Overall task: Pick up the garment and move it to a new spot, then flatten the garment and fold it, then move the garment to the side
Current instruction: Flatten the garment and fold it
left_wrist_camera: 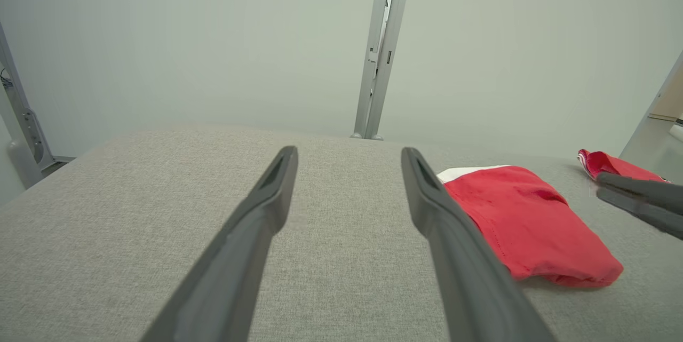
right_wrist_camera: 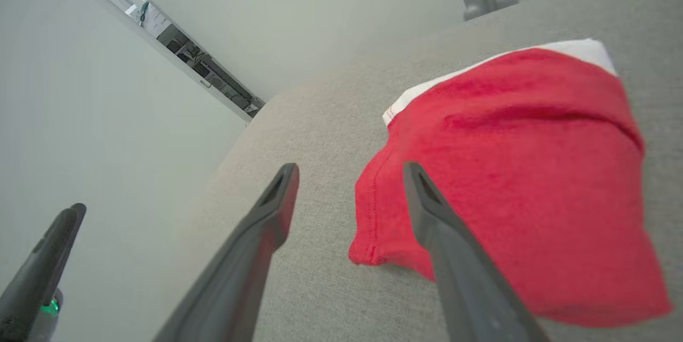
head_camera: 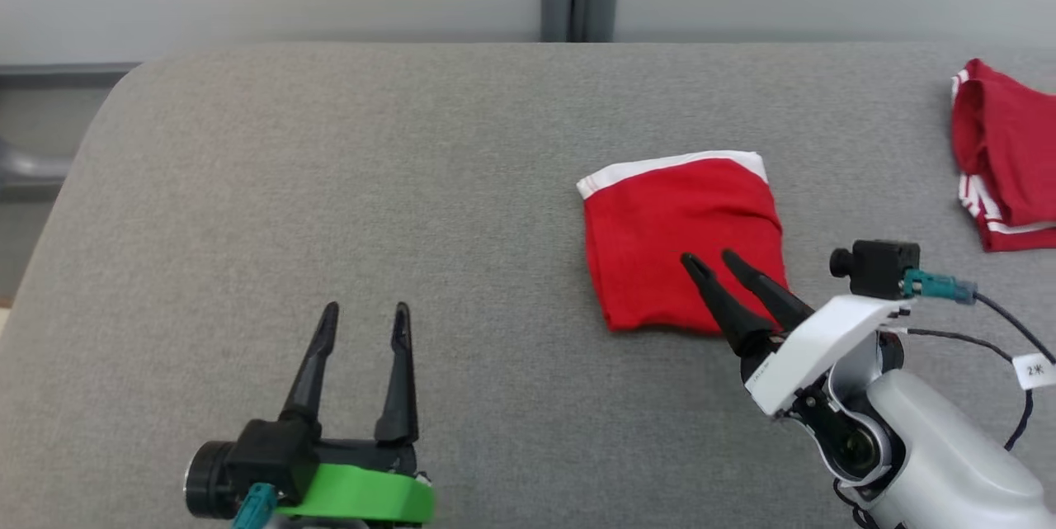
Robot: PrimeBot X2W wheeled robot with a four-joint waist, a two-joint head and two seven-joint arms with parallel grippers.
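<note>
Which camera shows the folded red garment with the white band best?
Head view: it shows the garment from above, nearly its whole outline. The right wrist view shows it close but skewed, the left wrist view sidelong, partly behind a finger.

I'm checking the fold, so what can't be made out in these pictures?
- garment: its near right corner, head view, behind the right gripper.
- Its inner layers: every view, under the top layer.
- second garment: head view, cut off by the right edge.
</note>
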